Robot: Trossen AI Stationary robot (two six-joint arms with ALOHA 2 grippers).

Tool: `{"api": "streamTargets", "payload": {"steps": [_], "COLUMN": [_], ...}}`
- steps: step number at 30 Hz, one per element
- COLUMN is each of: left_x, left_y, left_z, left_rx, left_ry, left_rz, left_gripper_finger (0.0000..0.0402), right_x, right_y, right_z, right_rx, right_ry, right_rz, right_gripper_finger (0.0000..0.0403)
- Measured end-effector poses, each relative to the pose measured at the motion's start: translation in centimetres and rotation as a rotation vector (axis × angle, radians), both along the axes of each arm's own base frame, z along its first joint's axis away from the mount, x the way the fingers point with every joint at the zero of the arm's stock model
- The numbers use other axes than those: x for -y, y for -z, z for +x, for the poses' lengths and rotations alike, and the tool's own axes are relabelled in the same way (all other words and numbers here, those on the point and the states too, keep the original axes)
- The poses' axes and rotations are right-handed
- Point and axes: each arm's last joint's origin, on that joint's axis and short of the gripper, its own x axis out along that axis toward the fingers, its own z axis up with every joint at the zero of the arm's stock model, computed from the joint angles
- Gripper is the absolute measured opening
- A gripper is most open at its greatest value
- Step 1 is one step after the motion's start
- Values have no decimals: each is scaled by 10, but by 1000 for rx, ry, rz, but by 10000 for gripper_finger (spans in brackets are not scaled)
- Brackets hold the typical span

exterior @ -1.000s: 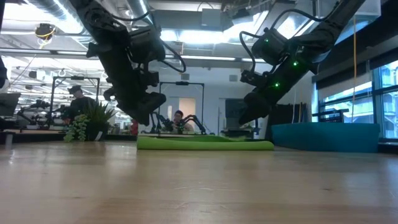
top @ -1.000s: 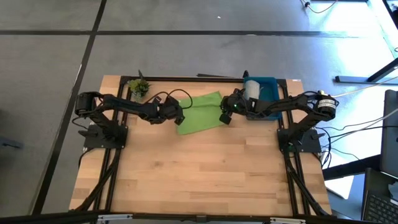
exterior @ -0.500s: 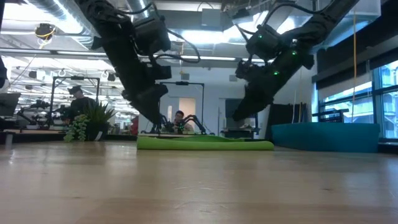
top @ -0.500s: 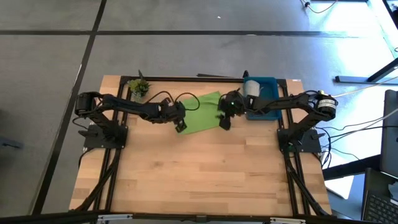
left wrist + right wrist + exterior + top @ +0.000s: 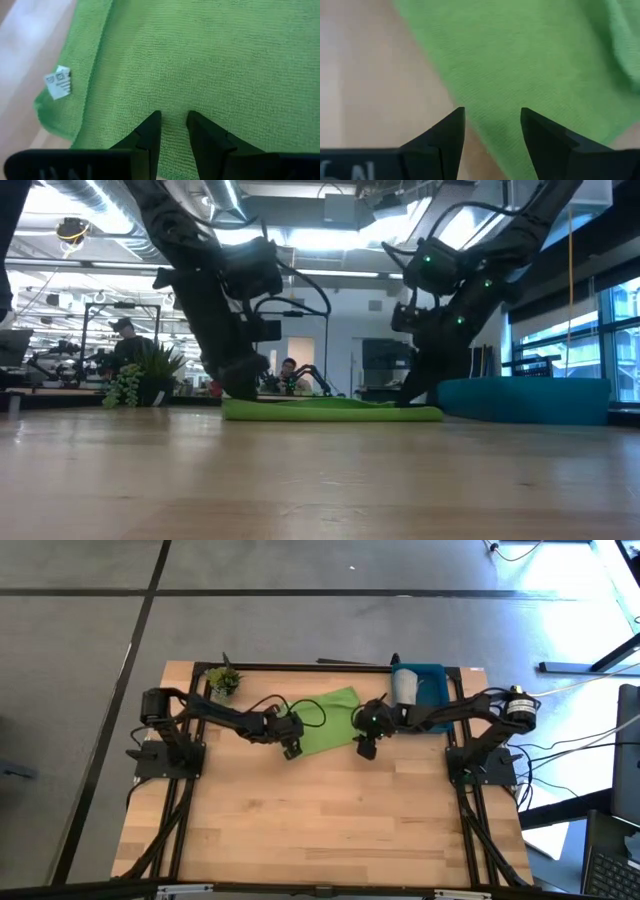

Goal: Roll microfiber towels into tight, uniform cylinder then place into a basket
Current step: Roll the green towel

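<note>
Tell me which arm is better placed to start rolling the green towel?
Probably the left: its gripper has both fingers over the green towel near the tagged corner, while the right gripper straddles the towel's edge, one finger over bare table.

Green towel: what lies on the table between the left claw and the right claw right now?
Only the green towel, spread flat on the table. In the high view, the left claw and right claw sit at its two near corners.

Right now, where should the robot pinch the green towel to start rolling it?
Pinch the green towel at its near edge, coming down from above. It lies flat on the table, so only the hem can lift. The left pincer and right pincer hang open over that edge's two corners.
</note>
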Motion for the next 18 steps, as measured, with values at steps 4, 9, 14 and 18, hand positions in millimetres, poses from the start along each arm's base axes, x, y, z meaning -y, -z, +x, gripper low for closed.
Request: {"api": "streamTargets", "payload": {"steps": [4, 9, 14, 18], "left_x": [13, 35, 58, 73], "left_y": [0, 1, 1, 0], "left_z": [3, 5, 5, 8], "left_rx": [14, 30, 35, 76], "left_ry": [30, 73, 151, 183], "left_rz": [-33, -85, -124, -136], "left_gripper_finger": [89, 89, 89, 89], "right_x": [2, 5, 12, 21], "right_y": [10, 21, 23, 22], "right_z": [1, 4, 5, 4], "right_rx": [-49, -69, -48, -18], "right_ry": [44, 58, 75, 103], "right_rz": [-46, -55, -59, -72], "right_gripper_finger": [194, 194, 194, 194]}}
